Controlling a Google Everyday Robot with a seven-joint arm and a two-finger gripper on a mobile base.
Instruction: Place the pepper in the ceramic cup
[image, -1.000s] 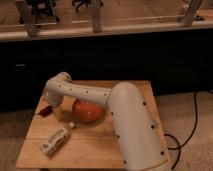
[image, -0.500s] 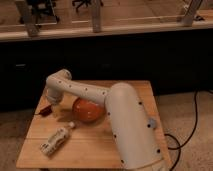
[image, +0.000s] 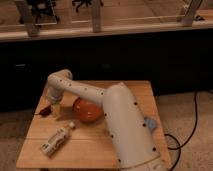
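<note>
My tool (image: 52, 101) low over the table (image: 131, 91), pepper (image: 45, 111) beside it, opposite the orange bowl (image: 86, 111), tool's grip state undeterminable

My hand (image: 55, 104) hangs over the left end of the desk (image: 137, 92). Its tip is a yellowish blur that merges with the desk, and I cannot tell where one ends and the other begins. My arm (image: 125, 130) hides the right side of the orange bowl (image: 82, 111) and a broad strip of desk, and its base runs off the bottom edge. The pepper (image: 45, 111), just left of my fingers, is too small to tell whether they touch.
</note>
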